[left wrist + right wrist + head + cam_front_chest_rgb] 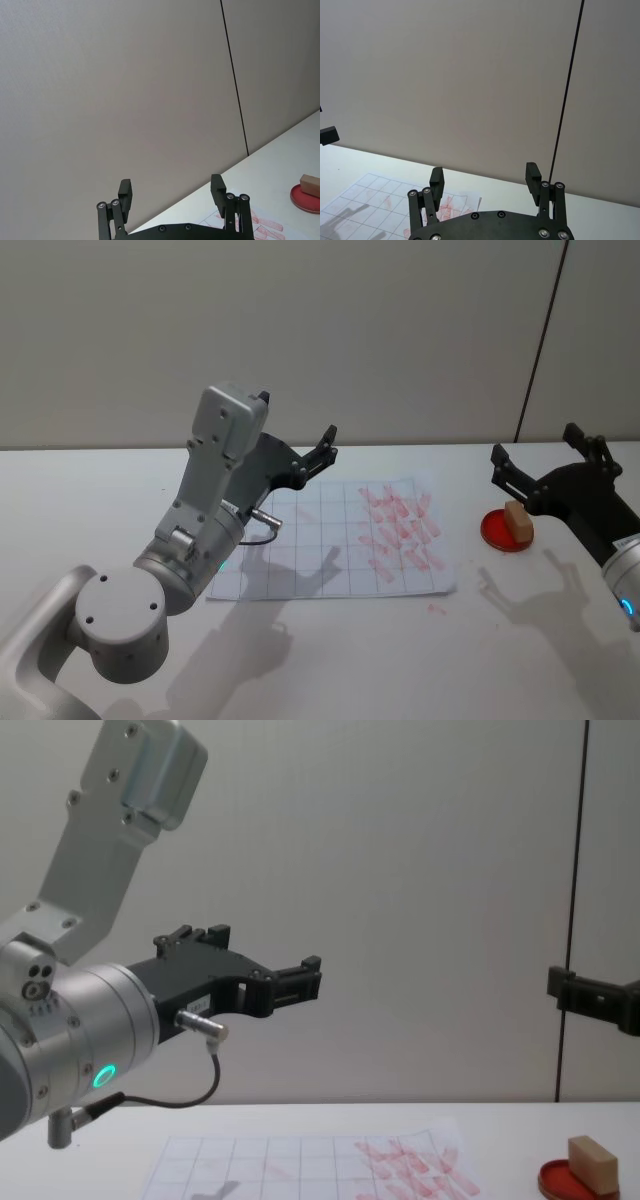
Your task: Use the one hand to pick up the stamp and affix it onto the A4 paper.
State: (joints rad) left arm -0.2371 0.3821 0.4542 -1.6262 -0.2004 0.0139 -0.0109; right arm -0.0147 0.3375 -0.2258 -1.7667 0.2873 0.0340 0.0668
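left gripper (pixel 171 186) raised, level, fingers spread wide, aimed forward; right gripper (pixel 485 174) raised, fingers apart.

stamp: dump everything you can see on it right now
The stamp is a small rectangular tan block, wooden-looking, with plain beige faces. It rests on the round red ink pad, which lies on the white table to the right of the A4 paper. Only the pad touches it. The right gripper hovers above and in front of it, jaws open, with no contact.
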